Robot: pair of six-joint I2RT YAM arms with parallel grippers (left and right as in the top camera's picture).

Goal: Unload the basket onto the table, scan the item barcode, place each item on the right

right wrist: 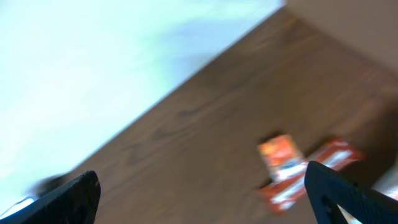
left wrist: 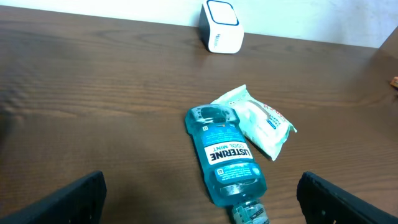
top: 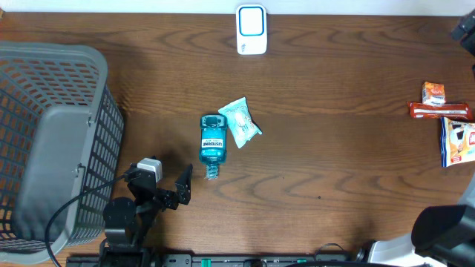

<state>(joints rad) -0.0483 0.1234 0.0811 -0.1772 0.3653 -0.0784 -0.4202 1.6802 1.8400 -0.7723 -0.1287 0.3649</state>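
A brown wood-grain table is seen from above. A flat-sided clear plastic bottle of blue mouthwash lies on its side near the middle of the table. Its label faces up, its base points to the far edge, and its cap points to the near edge. A soft white and pale green wipes packet lies tilted just right of the bottle's base. In the left wrist view its edge seems to touch the bottle. A small white barcode scanner with a blue-edged face stands at the middle of the far edge, well apart from both.

A grey plastic mesh basket fills the left edge, with a smooth grey sheet-like thing inside. At the right edge three snacks lie close together: a small orange box, a red bar wrapper, and a white and blue bag.

The left gripper sits by the near edge, between the basket and the cap. Its black fingers are spread wide and hold nothing. In its wrist view the bottle lies ahead between them, apart from both.

The right gripper appears in a blurred wrist view. Its black fingers are also wide apart and hold nothing, and the orange box and red wrapper lie beyond them. From above, a blurred dark part of the right arm shows at the near right corner.
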